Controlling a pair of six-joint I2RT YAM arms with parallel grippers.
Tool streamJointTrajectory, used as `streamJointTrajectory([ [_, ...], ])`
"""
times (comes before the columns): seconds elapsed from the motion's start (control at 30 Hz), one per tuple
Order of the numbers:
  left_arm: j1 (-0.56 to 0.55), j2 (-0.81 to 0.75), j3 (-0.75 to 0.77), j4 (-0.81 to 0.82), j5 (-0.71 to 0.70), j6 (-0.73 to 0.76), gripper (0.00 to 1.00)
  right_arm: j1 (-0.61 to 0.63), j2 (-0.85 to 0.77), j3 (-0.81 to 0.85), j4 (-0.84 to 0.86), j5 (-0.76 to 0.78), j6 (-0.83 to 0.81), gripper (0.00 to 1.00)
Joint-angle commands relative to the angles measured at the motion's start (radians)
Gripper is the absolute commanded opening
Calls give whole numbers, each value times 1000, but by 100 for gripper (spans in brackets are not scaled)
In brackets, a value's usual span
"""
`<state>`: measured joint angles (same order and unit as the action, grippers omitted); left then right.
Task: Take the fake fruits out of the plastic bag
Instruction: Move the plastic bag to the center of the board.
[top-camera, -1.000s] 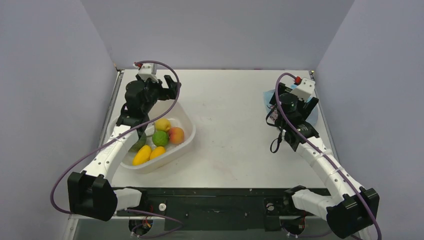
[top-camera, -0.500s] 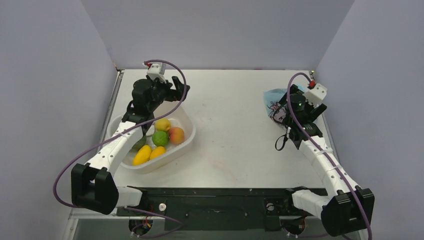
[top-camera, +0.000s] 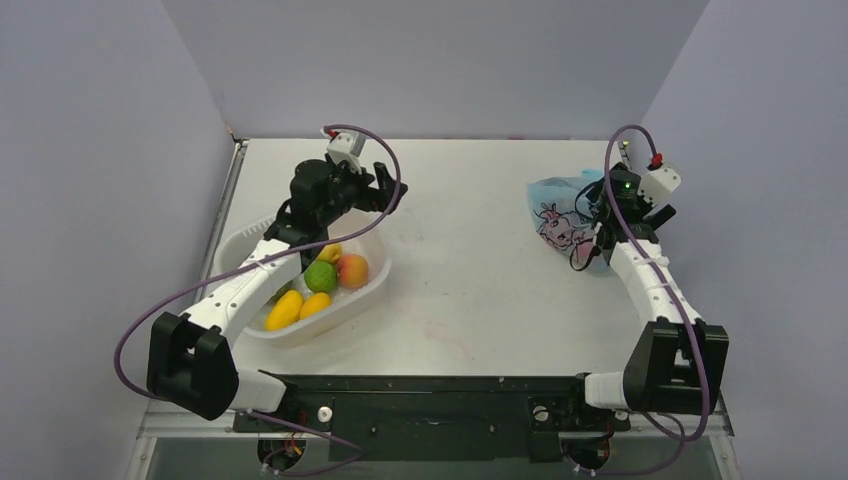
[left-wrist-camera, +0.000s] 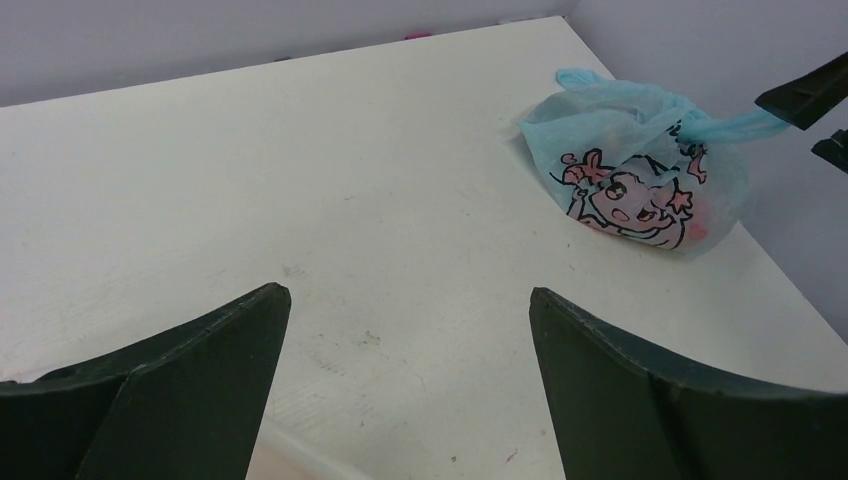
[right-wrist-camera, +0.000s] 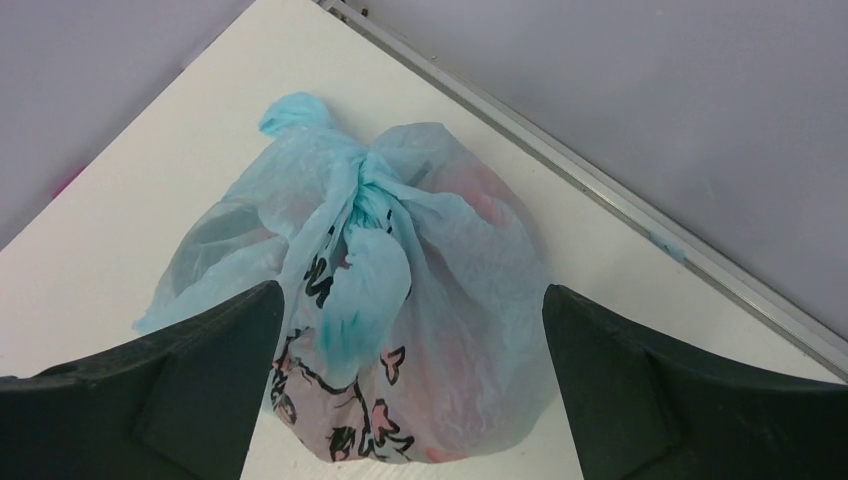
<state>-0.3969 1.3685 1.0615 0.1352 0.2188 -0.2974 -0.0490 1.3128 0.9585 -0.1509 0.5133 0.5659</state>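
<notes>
Your right gripper (right-wrist-camera: 410, 310) hovers, fingers wide apart, over the knotted plastic bag (right-wrist-camera: 470, 270) at the far right, seemingly to untie it; your left gripper (left-wrist-camera: 410, 300), also spread, holds nothing.

The thin light-blue plastic carrier bag (right-wrist-camera: 440, 270) is translucent film, crinkled and faintly shiny, printed in pink and black. The flat white table top (left-wrist-camera: 300, 180) looks matt and lightly scuffed, and it is edged by a dull silver metal strip (right-wrist-camera: 600, 192). The white oval plastic tub (top-camera: 362, 298) is smooth with a soft sheen. The left gripper (left-wrist-camera: 408, 292) has matt black plastic fingers (left-wrist-camera: 170, 400).
</notes>
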Motion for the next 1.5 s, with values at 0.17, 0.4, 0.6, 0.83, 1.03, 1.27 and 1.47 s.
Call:
streamJointTrajectory([
  [0.17,-60,23,64,-15,10,48,88,-34,152,147,-20,-73,3,84],
  [0.4,-112,30,72,-36,-7,78,88,-32,149,127,-23,-39,-3,32],
  [0.6,-141,48,80,-48,-8,85,88,16,124,91,-23,18,-38,0],
  [0.83,-157,67,89,-52,15,70,88,201,68,19,-18,15,-74,0],
  [1.03,-169,53,85,-53,12,72,88,320,-18,-66,-19,-153,-22,0],
  [1.27,-193,44,74,-59,-1,100,88,544,-126,-150,-38,-226,16,0],
  [1.47,-219,52,71,-58,-8,105,88,733,-174,-260,2,-280,140,0],
])
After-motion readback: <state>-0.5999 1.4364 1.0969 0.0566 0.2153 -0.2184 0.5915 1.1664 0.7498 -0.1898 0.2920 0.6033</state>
